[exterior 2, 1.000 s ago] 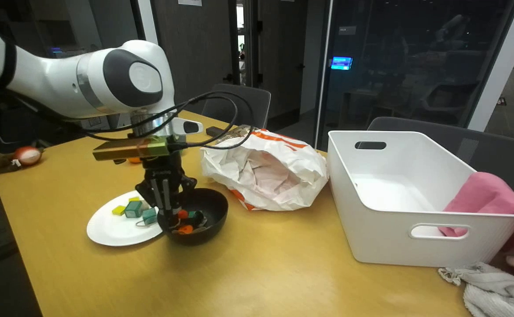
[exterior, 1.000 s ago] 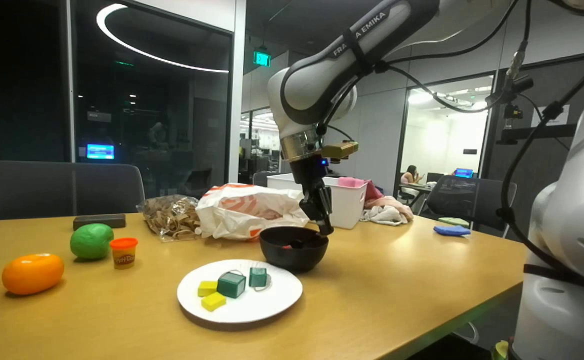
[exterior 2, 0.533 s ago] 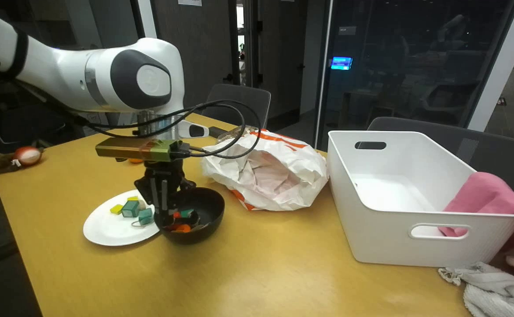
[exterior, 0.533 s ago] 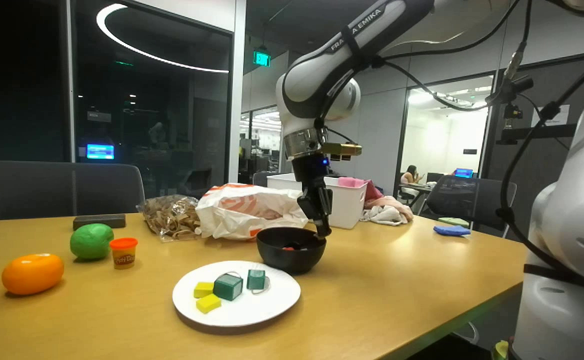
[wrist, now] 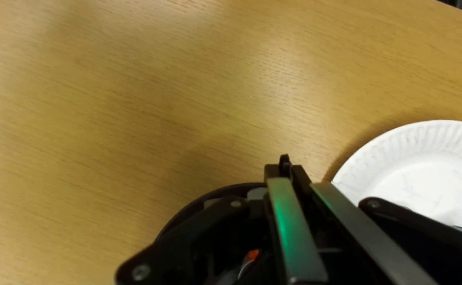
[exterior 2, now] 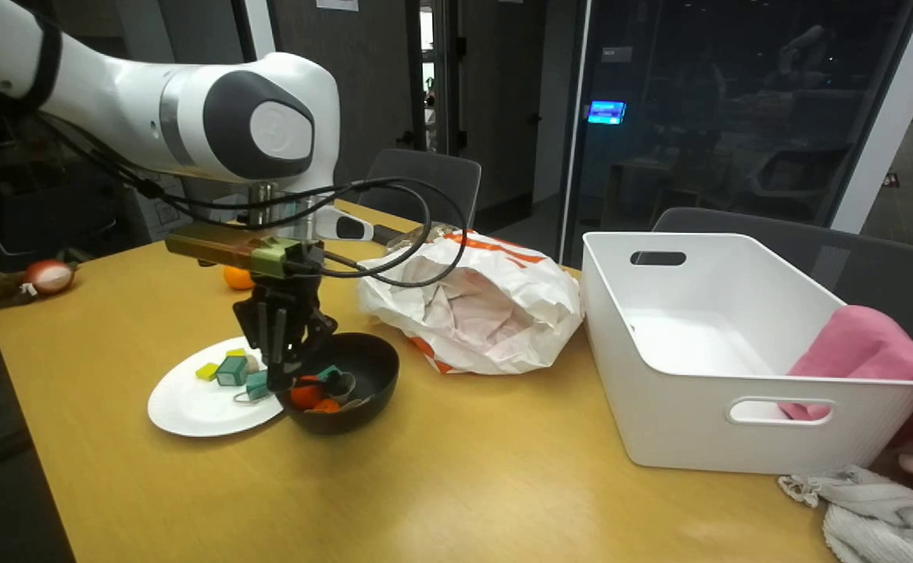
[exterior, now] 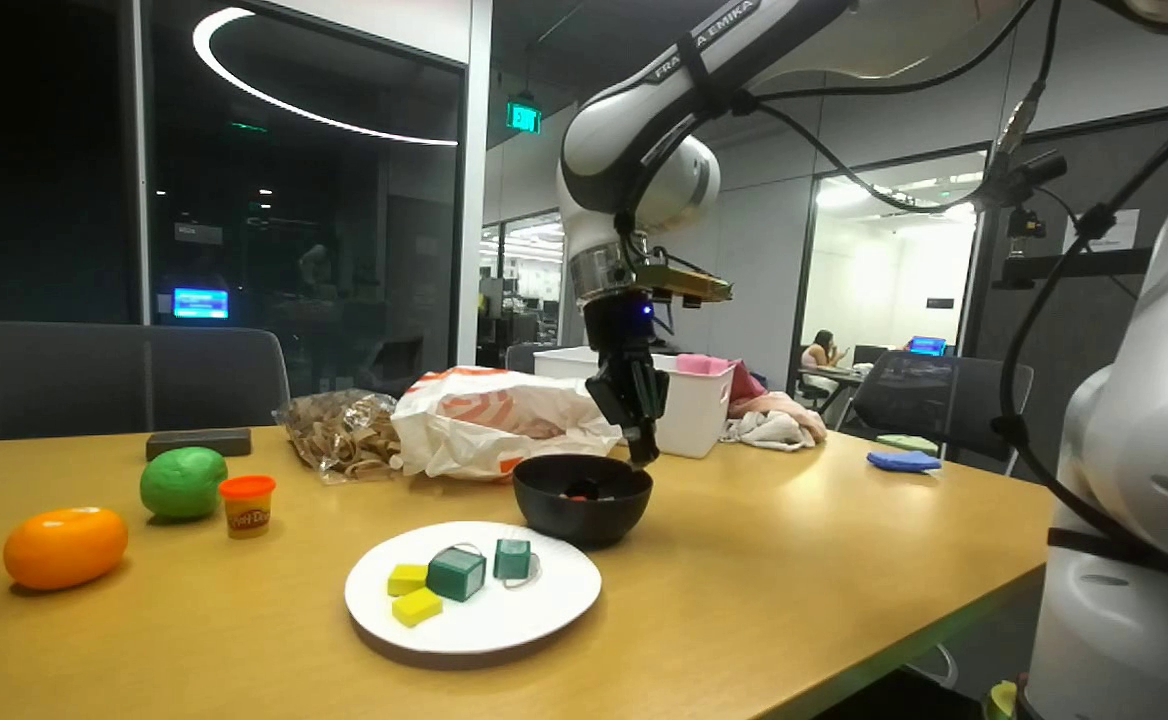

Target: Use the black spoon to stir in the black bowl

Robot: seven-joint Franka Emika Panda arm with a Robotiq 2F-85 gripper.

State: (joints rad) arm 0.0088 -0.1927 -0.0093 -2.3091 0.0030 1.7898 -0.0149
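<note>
The black two-fingered gripper (exterior 2: 280,378) is closed down to a narrow slit, its fingertips (wrist: 271,171) nearly together, and pinched between them is the slim all-black spoon (wrist: 284,161), whose handle end pokes out just past the tips in the wrist view. In an exterior view a thin dark stem reaches from the tips into the small, round, glossy black bowl (exterior 2: 382,379), passing above a red rounded piece (exterior 2: 306,396); the spoon's head is hard to make out against the dark interior, where an orange piece (exterior 2: 327,406) also lies. The tips stand low at the bowl's rim, though whether they touch it cannot be told. The white-and-grey jointed arm (exterior 2: 274,129) slopes down from the upper left there, bends sharply at the wrist and carries the gripper slightly tilted, fingers pointing down, with a flat gold-coloured box (exterior 2: 230,247) mounted above them. Just beside the bowl on the light wooden table (exterior 2: 456,500) sits a round white plate with a fluted rim (wrist: 421,138), bearing dark green cubes (exterior: 457,573) and yellow blocks (exterior: 417,606).
</note>
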